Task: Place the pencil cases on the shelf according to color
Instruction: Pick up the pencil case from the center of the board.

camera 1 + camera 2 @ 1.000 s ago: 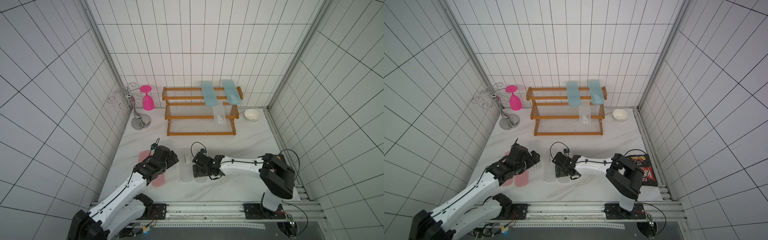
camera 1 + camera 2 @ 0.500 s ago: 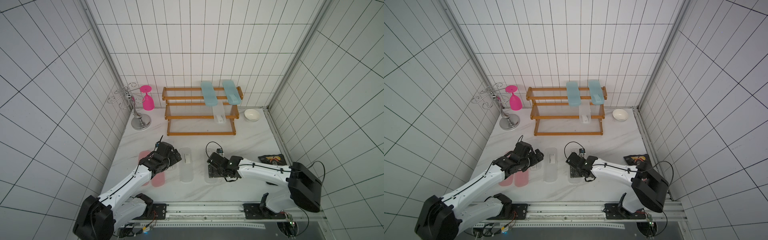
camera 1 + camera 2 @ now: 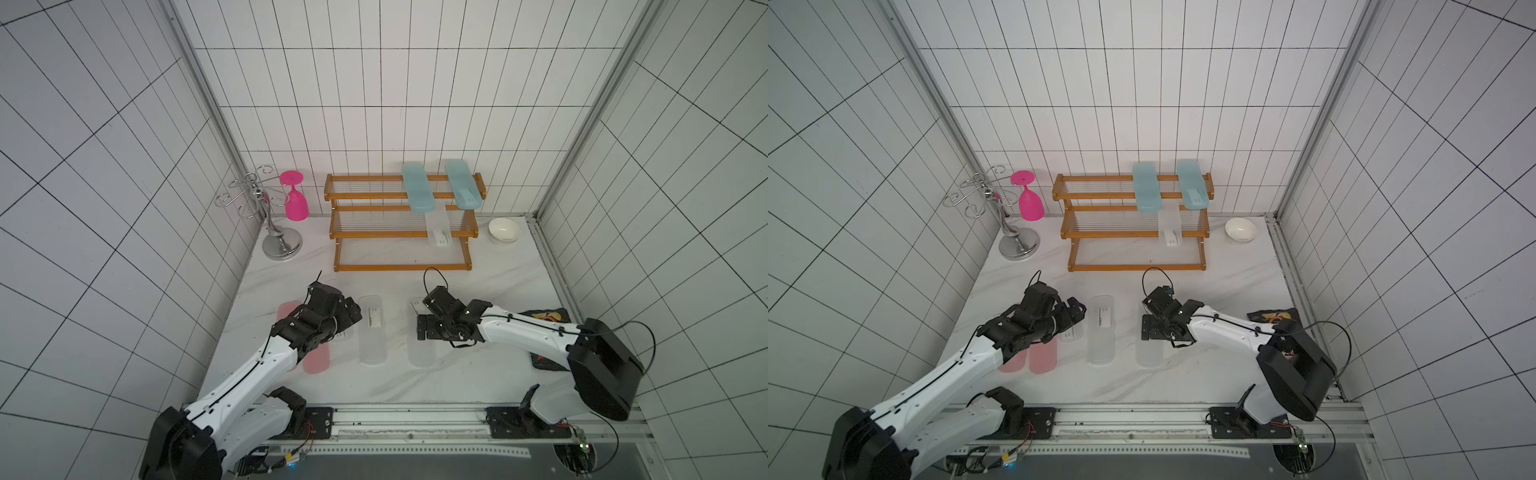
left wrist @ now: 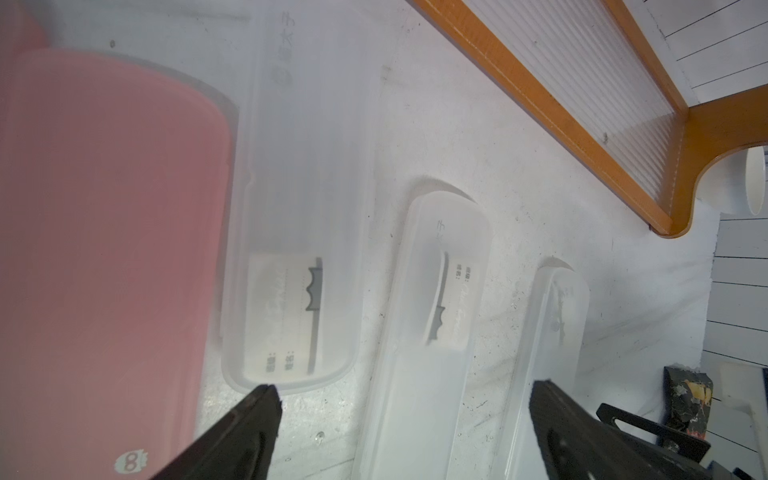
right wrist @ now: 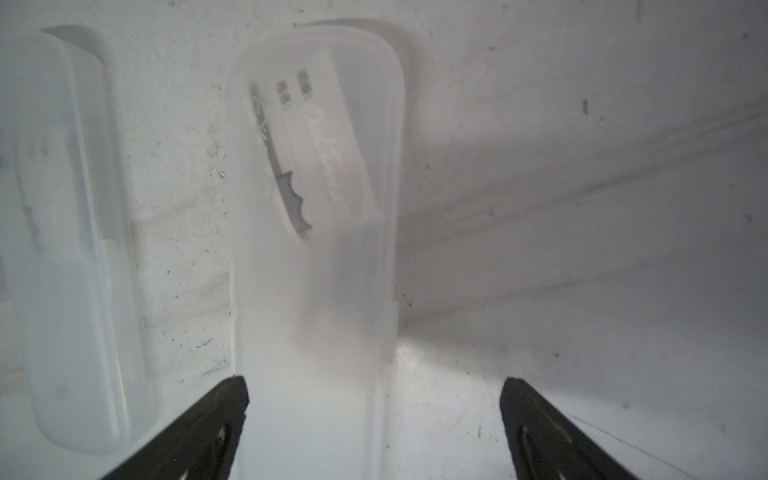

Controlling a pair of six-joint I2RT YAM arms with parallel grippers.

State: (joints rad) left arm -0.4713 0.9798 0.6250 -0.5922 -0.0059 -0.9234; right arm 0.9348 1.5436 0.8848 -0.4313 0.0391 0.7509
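We see the right tool (image 5: pixel 374 386) spread wide and holding nothing, low over a clear-frosted pencil case (image 5: pixel 316 249) that lies flat on the white worktop (image 5: pixel 582 208). In the right wrist view 1 finger sits just beside the case's long edge, and the other stands well apart over bare worktop, so the case is off-centre between the jaws. The left tool (image 3: pixel 351 318) is also open and empty. It hangs above a labelled clear case (image 4: pixel 291 208) just beside the 2 pink pencil cases (image 3: pixel 316 357). A middle clear case (image 3: pixel 372 330) lies between the 2 arms.

On the shelf (image 3: pixel 401 267), the 2 light blue pencil cases (image 3: pixel 417 191) rest across the top tier and a shelved clear case (image 3: pixel 438 226) lies on the middle tier, its end poking past the front rail. We judge that blue is done, while 3 clear and 2 pink cases are yet to go up.

These cases look to us like thin, stiff, hollow plastic: light, smooth and likely slippery, with a lid that could flex or pop under a hard squeeze. We would take hold across the short width, on the 2 straight long sides and near mid-length, so that the long body does not tip. We would also stay clear of the small clasp tab on the side wall. The tool should be centred 1st, as closing from here would probably shove the case sideways. We cannot tell whether the fingertips touch the worktop
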